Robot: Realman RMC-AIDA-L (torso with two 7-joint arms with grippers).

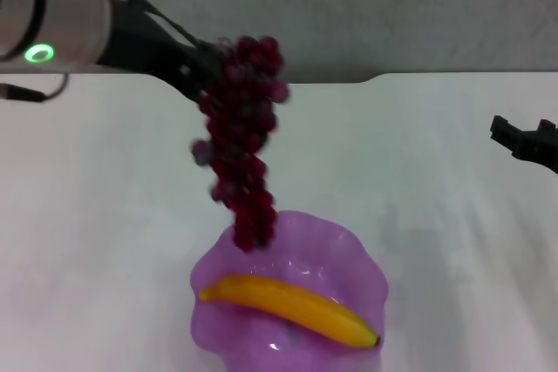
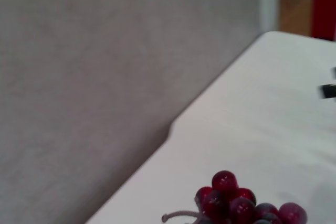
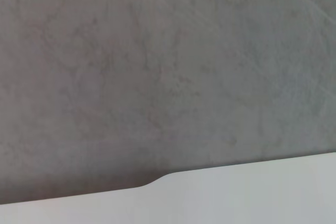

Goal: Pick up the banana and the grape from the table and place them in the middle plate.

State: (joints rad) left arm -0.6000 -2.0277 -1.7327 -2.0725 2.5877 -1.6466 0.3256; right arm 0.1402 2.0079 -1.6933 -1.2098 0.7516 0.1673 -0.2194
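My left gripper is shut on the top of the grape bunch and holds it in the air. The bunch hangs down with its lower end over the far rim of the purple scalloped middle plate. The bunch's top also shows in the left wrist view. The yellow banana lies inside the plate, dark tip to the right. My right gripper is parked at the right edge of the white table, away from the plate.
The table's notched far edge runs in front of a grey wall. The notch also shows in the right wrist view. Bare tabletop lies on both sides of the plate.
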